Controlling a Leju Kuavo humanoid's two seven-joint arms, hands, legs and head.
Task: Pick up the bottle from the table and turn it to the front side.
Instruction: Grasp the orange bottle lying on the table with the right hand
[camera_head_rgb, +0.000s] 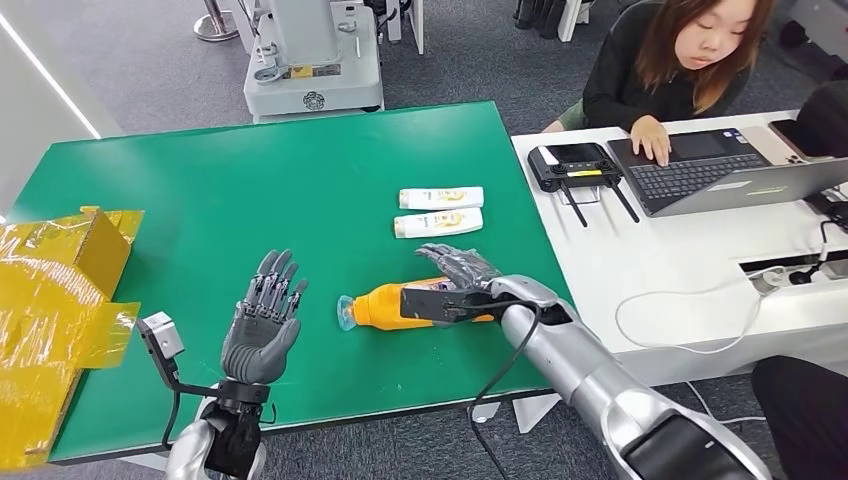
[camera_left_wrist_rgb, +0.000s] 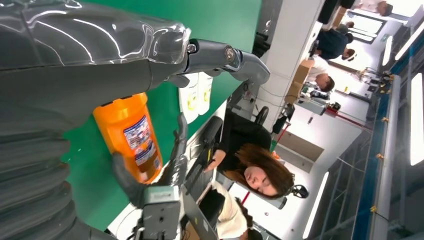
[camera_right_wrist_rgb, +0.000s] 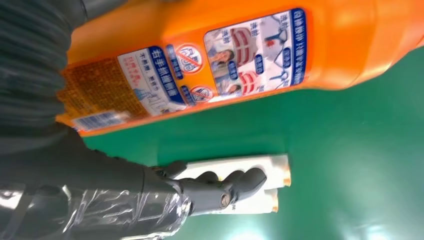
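Orange bottle (camera_head_rgb: 400, 306) is lying on its side near the surface's (camera_head_rgb: 200, 210) front edge, fine-print label up, so it needs turning. The right hand (camera_head_rgb: 456, 272) is reaching over it, fingers spread, gripping nothing; the left hand (camera_head_rgb: 264, 322) is hovering released.

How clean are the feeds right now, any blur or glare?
Head view: sharp, evenly lit. Left wrist view: ceiling lights blown out, glints on the hand cover, bottle label readable. Right wrist view: bottle label slightly soft, close up.
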